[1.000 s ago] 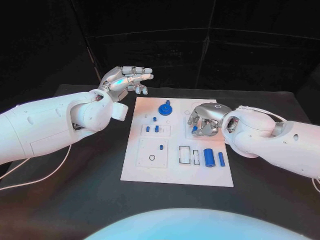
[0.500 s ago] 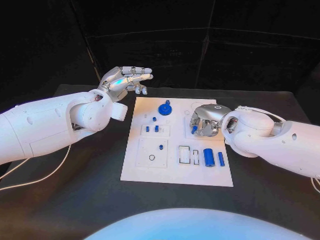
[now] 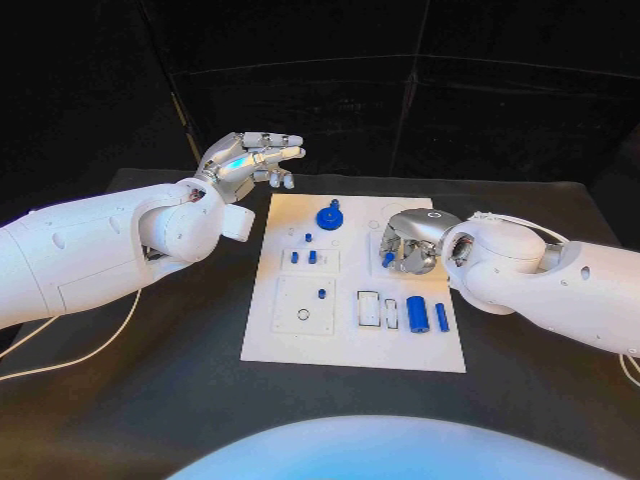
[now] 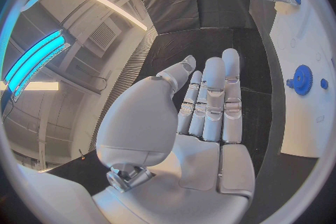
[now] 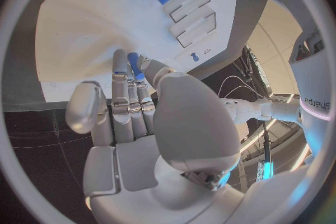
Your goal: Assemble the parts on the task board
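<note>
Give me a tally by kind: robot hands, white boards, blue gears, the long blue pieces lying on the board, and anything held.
hands: 2 (left hand, right hand)
task board: 1
blue gear: 1
long blue pieces: 2
blue peg in the right hand's fingers: 1
total: 7

one flat white rectangular task board [image 3: 352, 345] lies on one black table [image 3: 162, 400]; on the board, one blue round gear-like part [image 3: 330, 217] stands near the far edge; five small blue peg-like parts show nearer than the gear, one [image 3: 309, 238] just behind a pair [image 3: 304, 257], one [image 3: 322, 294] nearer the board's middle; one is pinched in the right hand [image 3: 407, 243]; one thick blue cylinder [image 3: 418, 314] and one thin blue rod [image 3: 441, 317] lie side by side towards the board's near right corner; two silver many-fingered hands, the other the left hand [image 3: 248, 157].
</note>
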